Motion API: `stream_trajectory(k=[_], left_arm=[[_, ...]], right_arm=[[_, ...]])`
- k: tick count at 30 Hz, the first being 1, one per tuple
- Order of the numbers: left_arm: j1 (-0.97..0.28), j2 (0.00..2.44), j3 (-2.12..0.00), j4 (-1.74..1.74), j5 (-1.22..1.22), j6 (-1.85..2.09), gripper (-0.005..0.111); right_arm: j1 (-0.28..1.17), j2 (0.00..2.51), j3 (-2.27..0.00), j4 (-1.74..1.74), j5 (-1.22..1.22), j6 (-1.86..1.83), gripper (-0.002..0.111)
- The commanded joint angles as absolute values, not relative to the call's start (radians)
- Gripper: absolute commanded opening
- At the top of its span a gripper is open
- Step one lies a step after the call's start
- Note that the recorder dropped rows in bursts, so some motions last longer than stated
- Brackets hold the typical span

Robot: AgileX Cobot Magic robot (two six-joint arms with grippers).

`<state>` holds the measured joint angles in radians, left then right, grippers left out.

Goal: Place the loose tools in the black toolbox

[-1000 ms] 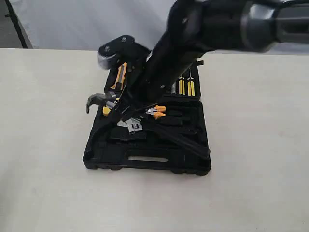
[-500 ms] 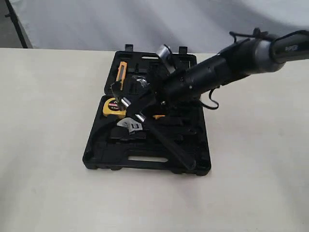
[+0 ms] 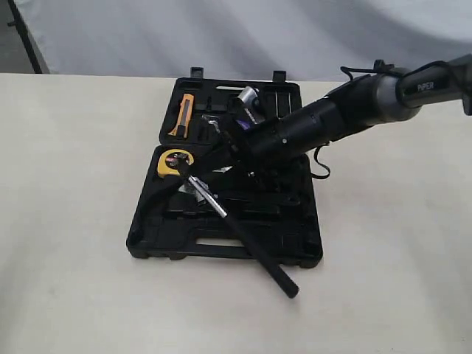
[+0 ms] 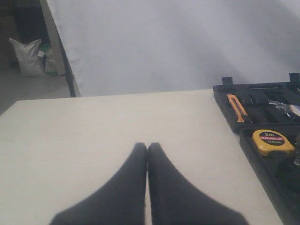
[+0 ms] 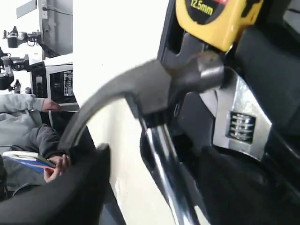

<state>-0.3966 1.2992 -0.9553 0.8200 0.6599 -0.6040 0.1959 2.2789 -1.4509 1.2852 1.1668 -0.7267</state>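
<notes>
Exterior view shows hammer [image 3: 251, 243] lying across open black toolbox [image 3: 147, 243] by tape measure [image 3: 174, 161] and wrench [image 5: 241, 124]; right pincer [image 5: 161, 159] apart, left pincer [image 4: 147, 147] together.

The exterior view looks down on the whole toolbox [image 3: 147, 240] from its handle side. The left wrist view looks low across the surface [image 4: 93, 131], well beside the toolbox. The right wrist view sits close against the hammer [image 5: 154, 86]. All three share the tape measure [image 3: 175, 161].

A large black moulded plastic toolbox [image 3: 221, 249] is set mid-frame on the pale counter [image 3: 74, 221]. A chrome-shafted, black-handled claw hammer [image 3: 243, 234] is laid diagonally across its lower half, handle past the lower-right rim, head beside a yellow tape measure [image 3: 175, 161].
</notes>
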Motion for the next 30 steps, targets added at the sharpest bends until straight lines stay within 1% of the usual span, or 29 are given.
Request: stream_trajectory(k=[1,6,9,11,16,18,23,26,30], left_arm=[[-0.393,1.291,-0.946,0.806,0.643,-0.614,0.001],[-0.393,1.291,-0.946,0.806,0.643,-0.614,0.001],[-0.393,1.291,-0.946,0.806,0.643,-0.614,0.001],[-0.393,1.291,-0.946,0.806,0.643,-0.614,0.001],[-0.393,1.291,-0.946,0.806,0.643,-0.614,0.001],[-0.393,1.291,-0.946,0.806,0.643,-0.614,0.001],[-0.393,1.291,-0.946,0.806,0.643,-0.614,0.001],[-0.393,1.291,-0.946,0.806,0.643,-0.614,0.001],[-0.393,1.291,-0.946,0.806,0.643,-0.614,0.001]], right_arm=[[0.152,2.271,-1.484,1.271,1.160,-0.687,0.067],[0.104,2.271,-1.548,1.247,1.221,-0.650,0.066],[0.109,2.253,-1.569,1.218,1.221,-0.653,0.066],[0.127,2.231,-1.569,1.189,1.221,-0.678,0.066],[0.214,2.156,-1.569,0.989,1.221,-0.678,0.066],[0.258,2.135,-1.569,0.922,1.185,-0.665,0.065],[0.358,2.137,-1.569,0.830,1.148,-0.665,0.063],[0.389,2.150,-1.569,0.779,1.148,-0.665,0.063],[0.381,2.159,-1.569,0.748,1.138,-0.655,0.063]])
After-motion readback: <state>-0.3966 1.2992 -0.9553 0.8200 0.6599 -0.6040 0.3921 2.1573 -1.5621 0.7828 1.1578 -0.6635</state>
